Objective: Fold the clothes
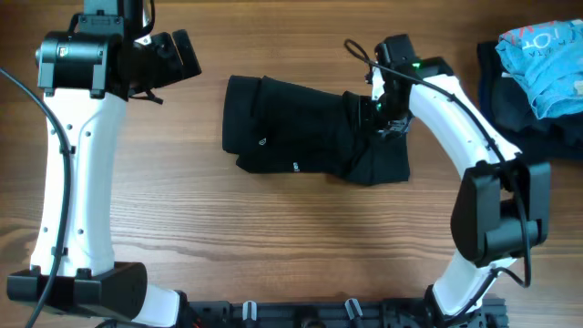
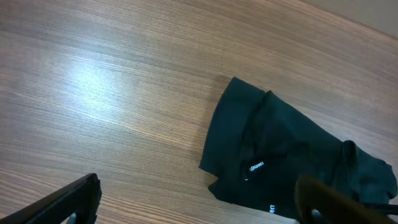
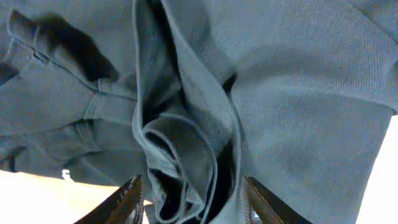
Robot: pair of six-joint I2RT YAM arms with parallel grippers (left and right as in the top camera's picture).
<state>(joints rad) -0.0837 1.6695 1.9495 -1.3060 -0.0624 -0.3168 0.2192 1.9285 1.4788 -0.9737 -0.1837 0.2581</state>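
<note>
The clothes are one black T-shirt (image 1: 301,137), lying bunched and partly folded at the middle of the wooden table, small white marks on its near side. My right gripper (image 1: 387,114) is down at the shirt's right end. In the right wrist view its fingers (image 3: 130,202) stand apart, open, with a loose fold of the shirt (image 3: 280,93) rising between them. My left gripper (image 1: 182,56) hovers above bare wood to the shirt's upper left. It is wide open and empty (image 2: 196,202), with the shirt (image 2: 273,155) ahead on its right.
A light-blue garment (image 1: 542,55) with pink lettering lies on a dark navy folded stack (image 1: 510,100) at the table's right edge. The arm bases stand along the front edge at left (image 1: 82,287) and right (image 1: 474,292).
</note>
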